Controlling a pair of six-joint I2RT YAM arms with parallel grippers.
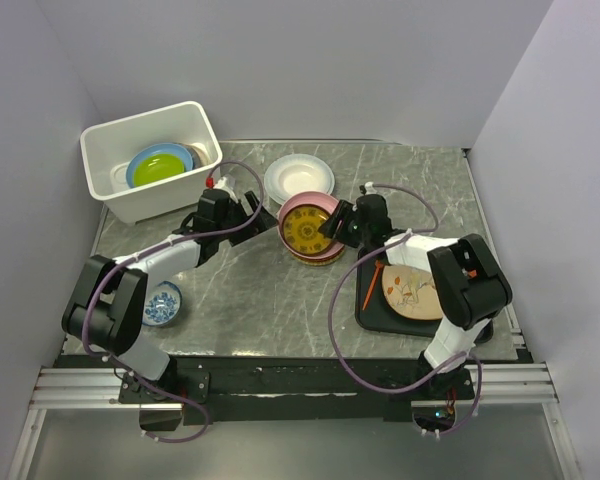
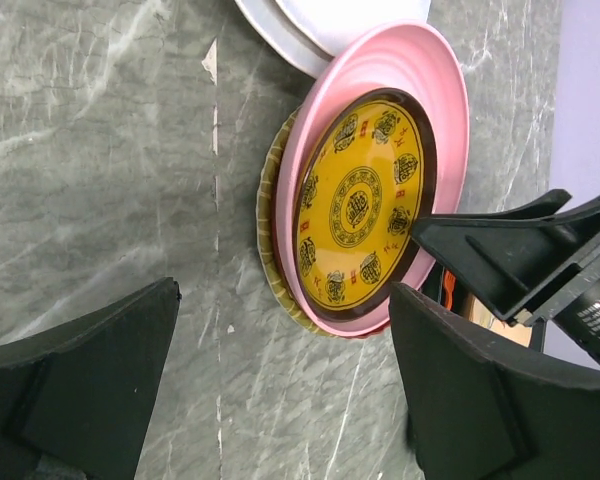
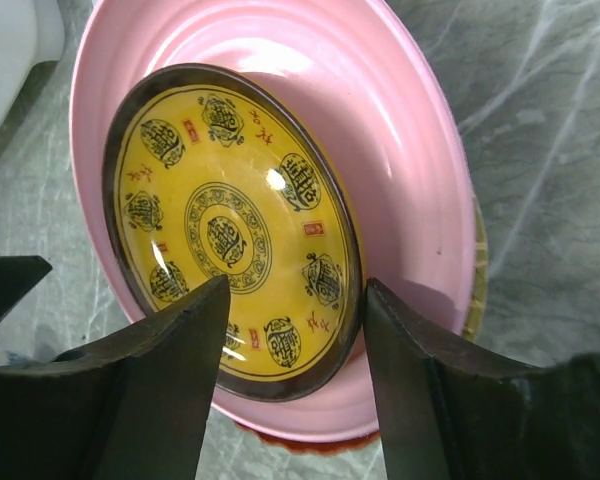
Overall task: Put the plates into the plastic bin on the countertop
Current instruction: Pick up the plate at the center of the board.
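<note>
Right end effector (image 3: 295,290), partly open and gripping nothing, straddles the yellow patterned plate (image 3: 230,230) at its rim, inside the pink plate (image 3: 410,150). Left end effector (image 2: 285,288) gapes empty over the bench (image 2: 100,150) beside them. The plastic bin (image 1: 105,150) stands at the far-left corner.

Black-and-white arms (image 1: 180,255), purple cables (image 1: 332,300), black fingers (image 3: 170,380).

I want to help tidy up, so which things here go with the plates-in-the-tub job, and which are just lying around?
For the job: white tub, yellow plate, pink plate, white plate, cream plate, plus green plate and blue plate already inside.
Just lying about: little blue bowl, black tray.
</note>
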